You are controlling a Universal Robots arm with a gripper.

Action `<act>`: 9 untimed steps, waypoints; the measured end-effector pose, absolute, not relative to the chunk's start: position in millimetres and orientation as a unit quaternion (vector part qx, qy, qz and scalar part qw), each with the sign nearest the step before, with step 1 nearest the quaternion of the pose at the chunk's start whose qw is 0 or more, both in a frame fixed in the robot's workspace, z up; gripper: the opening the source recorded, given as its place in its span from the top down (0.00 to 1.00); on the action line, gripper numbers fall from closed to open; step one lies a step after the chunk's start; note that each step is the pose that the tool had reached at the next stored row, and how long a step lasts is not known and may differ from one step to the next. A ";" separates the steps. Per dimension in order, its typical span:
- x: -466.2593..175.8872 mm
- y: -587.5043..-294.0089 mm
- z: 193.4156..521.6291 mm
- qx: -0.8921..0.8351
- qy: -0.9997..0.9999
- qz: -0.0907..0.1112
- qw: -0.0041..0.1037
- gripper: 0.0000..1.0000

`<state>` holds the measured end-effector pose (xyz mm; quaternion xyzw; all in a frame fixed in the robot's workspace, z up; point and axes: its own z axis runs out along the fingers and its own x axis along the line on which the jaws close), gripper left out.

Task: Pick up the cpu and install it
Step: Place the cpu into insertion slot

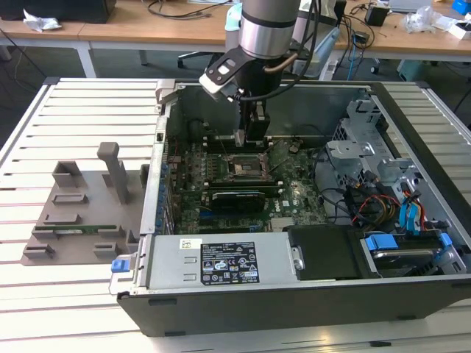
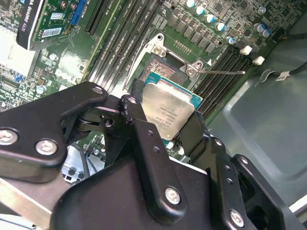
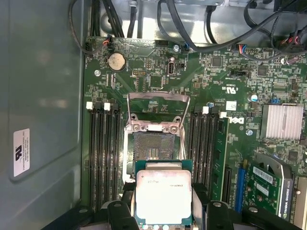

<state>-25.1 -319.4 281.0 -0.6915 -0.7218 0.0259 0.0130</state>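
- The black two-fingered gripper is closed on the small, flat, square cpu with its silver-grey metal top plate, pinching two opposite edges (so the pick-up looks done).
- The cpu hangs level just above the open black-framed square motherboard socket. It sits offset toward one edge of the socket rather than centred, and is apparently not touching it.
- The socket's hinged metal retaining frame stands flipped open and the contact bed is bare. The chip is not yet seated.
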 end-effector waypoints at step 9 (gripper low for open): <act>-25.1 -317.4 278.4 -0.692 -0.722 0.027 0.012 0.45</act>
